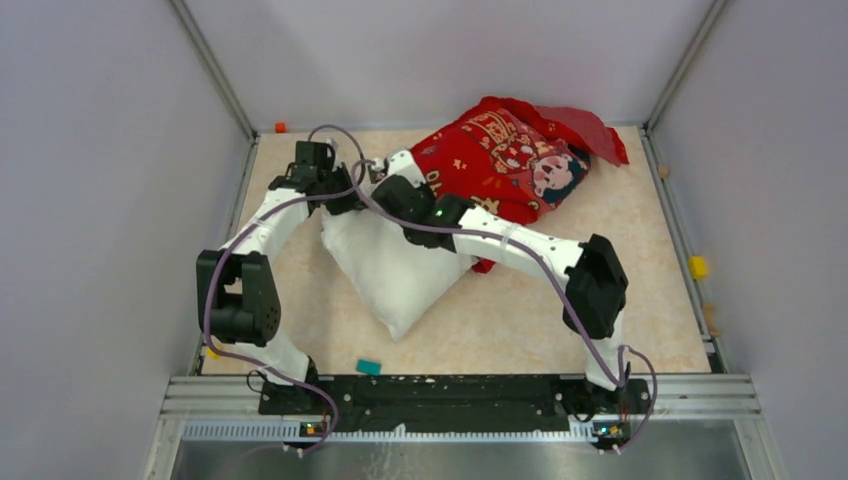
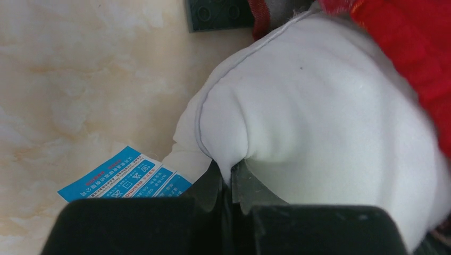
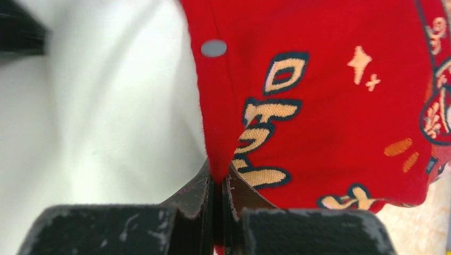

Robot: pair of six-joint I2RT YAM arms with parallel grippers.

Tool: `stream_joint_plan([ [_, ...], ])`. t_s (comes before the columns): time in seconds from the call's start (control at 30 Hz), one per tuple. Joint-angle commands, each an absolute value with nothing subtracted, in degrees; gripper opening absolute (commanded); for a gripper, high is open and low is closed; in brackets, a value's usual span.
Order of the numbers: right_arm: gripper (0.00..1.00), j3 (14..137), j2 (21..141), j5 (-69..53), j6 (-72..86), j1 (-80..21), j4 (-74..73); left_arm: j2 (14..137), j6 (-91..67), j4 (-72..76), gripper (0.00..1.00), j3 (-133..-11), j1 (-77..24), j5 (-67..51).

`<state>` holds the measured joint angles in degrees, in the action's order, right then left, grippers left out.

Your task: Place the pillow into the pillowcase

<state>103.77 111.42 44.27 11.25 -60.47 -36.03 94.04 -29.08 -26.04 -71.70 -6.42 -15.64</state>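
Observation:
The white pillow [image 1: 400,275] lies slantwise in the middle of the table, its far end inside the red printed pillowcase [image 1: 505,160] at the back. My left gripper [image 1: 352,195] is shut on a fold of the pillow [image 2: 319,117] near its far left corner. My right gripper [image 1: 395,185] is shut on the hem of the pillowcase [image 3: 330,95], beside a snap button [image 3: 214,48], with the pillow [image 3: 117,117] right next to it. The two grippers are close together at the case's mouth.
A blue care label [image 2: 125,180] of the pillow hangs above the beige marbled tabletop [image 1: 620,300]. A small teal block [image 1: 369,367] sits by the near edge. Small orange [image 1: 280,127] and yellow [image 1: 697,267] pieces lie at the table rims. Grey walls enclose the table.

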Motion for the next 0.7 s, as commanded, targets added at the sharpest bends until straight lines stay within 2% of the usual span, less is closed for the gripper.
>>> stream_joint_plan([
  [0.0,0.0,100.57,106.7,35.48,16.9,-54.21,-33.36,93.46,-30.68,-20.06,0.0,-76.56,-7.29,-16.78],
  [0.07,0.0,100.29,106.66,35.55,16.5,-52.84,-33.5,93.26,-29.94,-21.01,0.03,-78.21,-7.21,-16.26],
  [0.1,0.0,100.48,106.84,35.14,16.44,-52.14,-33.94,93.04,-29.48,-22.23,0.08,-79.28,-7.21,-15.92],
  [0.13,0.0,100.66,106.87,34.7,16.48,-51.66,-34.15,92.76,-29.06,-23.34,0.17,-80.38,-7.17,-15.33],
  [0.23,0.0,101.44,106.92,33.86,16.62,-50.62,-34.22,89.88,-28.04,-25.34,0.62,-81.83,-7.12,-12.7],
  [0.33,0.0,102.64,107.03,33.25,16.91,-49.98,-34.67,85.31,-26.93,-26.59,0.97,-80.75,-7.12,-9.21],
  [0.5,0.0,104.07,107.31,33.22,17.09,-49.52,-35.6,76.78,-25.96,-29.87,0.99,-75.99,-6.94,-5.02],
  [0.67,0.0,104.79,106.32,32.89,17.45,-49.26,-36.14,67.19,-27.72,-30.84,0.99,-63.33,-6.97,-5.2],
])
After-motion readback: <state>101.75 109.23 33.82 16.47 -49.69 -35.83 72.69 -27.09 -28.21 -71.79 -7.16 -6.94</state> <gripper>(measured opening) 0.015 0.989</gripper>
